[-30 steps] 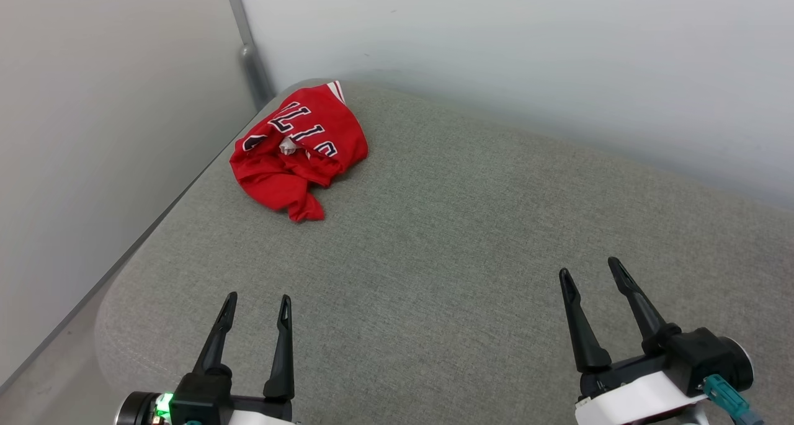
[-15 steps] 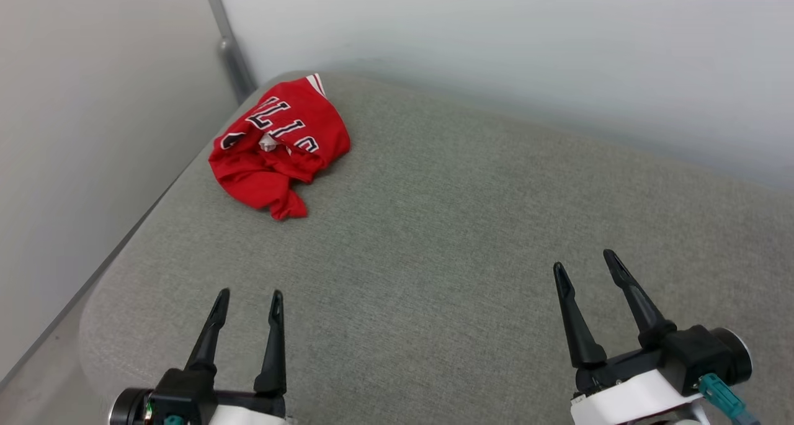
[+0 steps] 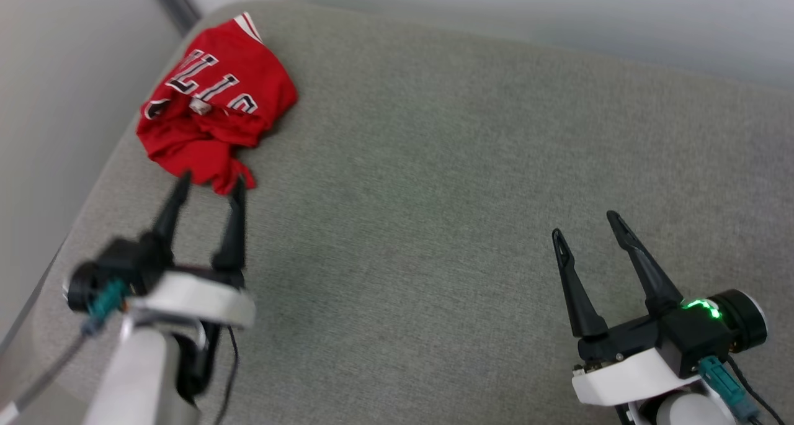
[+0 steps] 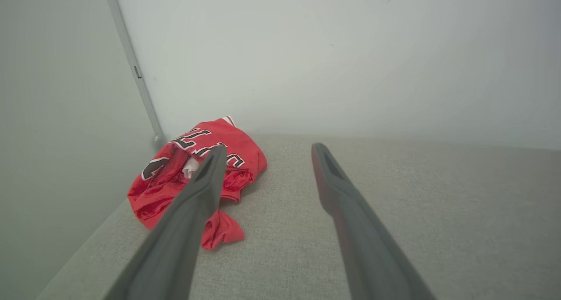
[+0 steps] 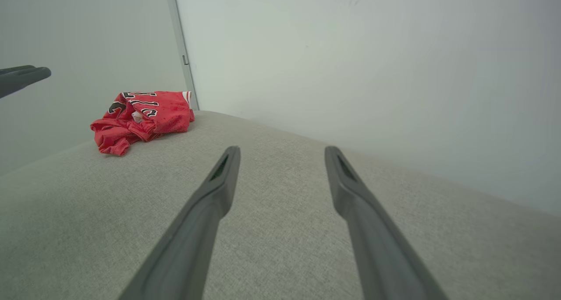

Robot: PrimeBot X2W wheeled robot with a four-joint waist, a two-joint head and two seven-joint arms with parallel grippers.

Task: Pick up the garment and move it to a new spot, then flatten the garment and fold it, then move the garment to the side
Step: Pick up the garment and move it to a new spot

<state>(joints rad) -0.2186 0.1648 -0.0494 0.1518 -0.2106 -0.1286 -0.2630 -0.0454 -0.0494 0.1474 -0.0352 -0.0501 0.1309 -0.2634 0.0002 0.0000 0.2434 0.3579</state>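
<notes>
— Judging from how things lie, how far along is the job?
— Barely begun, I'd say. The garment (image 3: 211, 115) lies crumpled in a heap at the far left corner of the grey cushion (image 3: 434, 195), with its lettering creased and partly tucked under. Nothing is lifted, flattened or folded.
— Is anything holding it?
— No. The left end effector (image 3: 209, 183) has its two fingers spread with nothing between them. In the head view its tips overlap the heap's near edge. The right wrist view shows those tips up in the air, so I judge it hovers over the cloth rather than touching it.
— And the other?
— The right end effector (image 3: 586, 223) is released as well and empty. It sits over the near right part of the cushion, well apart from the garment.
— So what's left?
— Everything: the pick-up, the move to a new spot, the flattening, the fold, then the shift to the side.
— Count things for me.
— One garment, one cushion, two end effectors, two dark fingers on each. Two pale walls meet behind the far left corner, with one grey strip running up the joint.
</notes>
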